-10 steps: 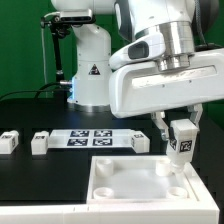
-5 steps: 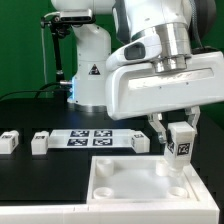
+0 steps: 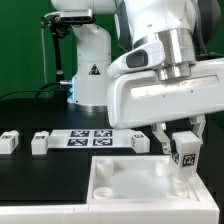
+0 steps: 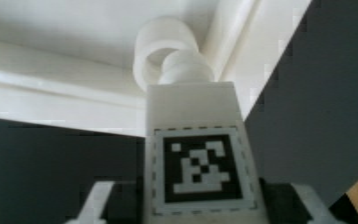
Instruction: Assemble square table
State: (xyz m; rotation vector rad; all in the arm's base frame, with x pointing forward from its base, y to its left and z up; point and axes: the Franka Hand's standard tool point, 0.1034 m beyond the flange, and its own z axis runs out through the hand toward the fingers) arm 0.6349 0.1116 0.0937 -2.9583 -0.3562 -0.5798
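Note:
The white square table top [image 3: 135, 182] lies upside down at the front of the black table, its raised rim and corner sockets facing up. My gripper [image 3: 183, 152] is shut on a white square leg [image 3: 183, 155] with a black-and-white tag, held upright over the top's near corner at the exterior view's right. In the wrist view the held leg [image 4: 197, 150] runs from between my fingers down to a round corner socket [image 4: 169, 55] in the top; its tip is at the socket. Three more legs lie behind: one [image 3: 9, 141], another [image 3: 40, 143], and a third [image 3: 141, 142].
The marker board [image 3: 91, 139] lies flat behind the table top, between the loose legs. The robot's white base [image 3: 90, 70] stands at the back. A long white rail [image 3: 60, 214] runs along the front edge at the exterior view's left.
My gripper has moved with the leg a little lower, nearer the table top's corner. The table top and the loose legs have not moved.

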